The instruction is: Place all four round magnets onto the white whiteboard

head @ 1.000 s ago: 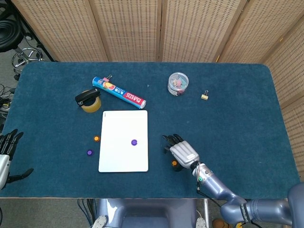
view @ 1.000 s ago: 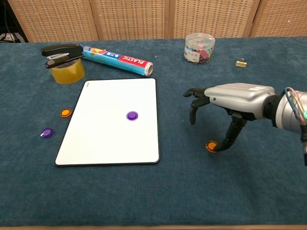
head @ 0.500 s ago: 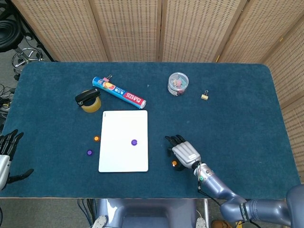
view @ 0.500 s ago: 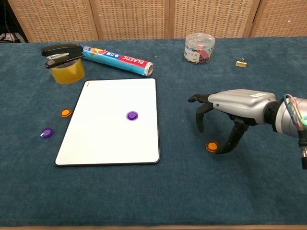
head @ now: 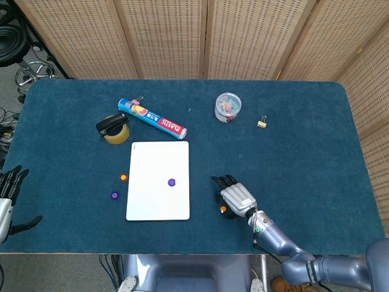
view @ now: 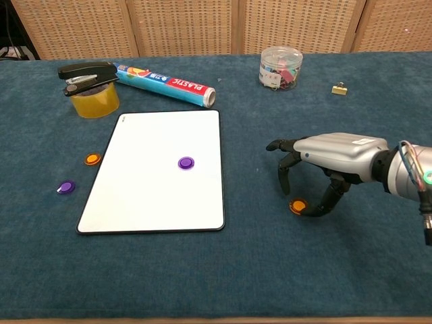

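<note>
Right hand (view: 322,164) hovers low over an orange magnet (view: 298,205) on the worktop (view: 270,270), right of the whiteboard (view: 148,189); fingers arched down and spread around it, thumb curled in just beside it, nothing lifted yet, so it holds nothing. Cannot tell if a fingertip is touching the magnet. Head view shows the same: the orange magnet is in plain view at the right hand's edge. One purple magnet (view: 185,162) sits on the whiteboard near its middle. Two more lie off it on the left side: an orange one (view: 92,159) just beside the board edge, a purple one (view: 65,187) a bit further out. So roughly one of four done. Left hand (head: 8,194) is at the far left edge in head view, fingers apart, holding nothing, well away from everything. Step in hand: pinch the orange magnet. To do it well, bring thumb and a finger in from opposite sides of the disc, low against the cloth, since the disc is flat and will likely slide or flip if pushed from one side only. Close gently, lift straight up, then carry left and set it flat on bare board, clear of the purple magnet so they don't snap together.
</note>
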`<state>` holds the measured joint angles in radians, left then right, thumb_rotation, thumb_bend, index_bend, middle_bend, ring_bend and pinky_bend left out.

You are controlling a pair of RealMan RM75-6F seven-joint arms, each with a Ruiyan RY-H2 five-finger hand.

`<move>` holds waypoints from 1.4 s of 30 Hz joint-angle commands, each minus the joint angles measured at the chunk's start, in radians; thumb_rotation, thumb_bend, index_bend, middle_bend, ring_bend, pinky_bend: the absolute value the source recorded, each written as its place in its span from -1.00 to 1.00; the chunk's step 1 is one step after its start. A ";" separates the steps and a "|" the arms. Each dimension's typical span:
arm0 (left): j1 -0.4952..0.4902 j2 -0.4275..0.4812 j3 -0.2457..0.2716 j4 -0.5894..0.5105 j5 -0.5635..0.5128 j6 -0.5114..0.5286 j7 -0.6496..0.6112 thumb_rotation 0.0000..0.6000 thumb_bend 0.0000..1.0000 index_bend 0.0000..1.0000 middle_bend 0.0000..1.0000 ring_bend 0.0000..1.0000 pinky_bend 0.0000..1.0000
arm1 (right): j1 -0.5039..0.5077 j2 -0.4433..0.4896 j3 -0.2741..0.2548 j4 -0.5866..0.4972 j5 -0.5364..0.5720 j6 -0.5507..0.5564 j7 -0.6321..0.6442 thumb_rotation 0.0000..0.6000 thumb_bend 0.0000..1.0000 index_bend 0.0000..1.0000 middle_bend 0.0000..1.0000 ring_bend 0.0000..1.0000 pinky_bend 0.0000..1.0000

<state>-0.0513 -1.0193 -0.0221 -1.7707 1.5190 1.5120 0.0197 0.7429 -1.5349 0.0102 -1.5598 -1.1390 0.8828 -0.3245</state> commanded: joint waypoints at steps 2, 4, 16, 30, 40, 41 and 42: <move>-0.001 0.000 0.001 0.000 0.001 -0.002 0.003 1.00 -1.00 -1.00 -1.00 -1.00 -1.00 | -0.005 0.005 -0.001 -0.003 -0.005 -0.003 0.000 1.00 -0.41 -0.15 -1.00 -1.00 -1.00; 0.000 0.000 0.002 -0.001 0.003 -0.001 0.003 1.00 -1.00 -1.00 -1.00 -1.00 -1.00 | -0.009 0.006 -0.002 -0.003 -0.007 -0.004 0.001 1.00 -0.41 -0.15 -1.00 -1.00 -1.00; 0.001 -0.001 0.003 -0.001 0.005 0.001 0.004 1.00 -1.00 -1.00 -1.00 -1.00 -1.00 | -0.023 0.007 -0.005 0.013 -0.025 -0.019 0.018 1.00 -0.41 -0.18 -1.00 -1.00 -1.00; 0.001 0.000 0.005 -0.004 0.006 -0.002 0.003 1.00 -1.00 -1.00 -1.00 -1.00 -1.00 | -0.036 -0.006 0.005 0.042 -0.041 -0.033 0.056 1.00 -0.41 -0.17 -1.00 -1.00 -1.00; 0.001 -0.001 0.007 -0.006 0.008 -0.004 0.006 1.00 -1.00 -1.00 -1.00 -1.00 -1.00 | -0.040 -0.009 0.012 0.053 -0.045 -0.042 0.067 1.00 -0.40 -0.07 -1.00 -1.00 -1.00; 0.001 -0.001 0.007 -0.006 0.007 -0.005 0.006 1.00 -1.00 -1.00 -1.00 -1.00 -1.00 | -0.040 -0.010 0.013 0.055 -0.044 -0.043 0.068 1.00 -0.40 -0.05 -1.00 -1.00 -1.00; 0.001 -0.001 0.007 -0.006 0.007 -0.005 0.006 1.00 -1.00 -1.00 -1.00 -1.00 -1.00 | -0.041 -0.011 0.013 0.057 -0.043 -0.044 0.069 1.00 -0.39 -0.02 -1.00 -1.00 -1.00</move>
<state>-0.0503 -1.0201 -0.0146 -1.7769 1.5263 1.5068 0.0257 0.7023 -1.5456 0.0234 -1.5035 -1.1823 0.8386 -0.2557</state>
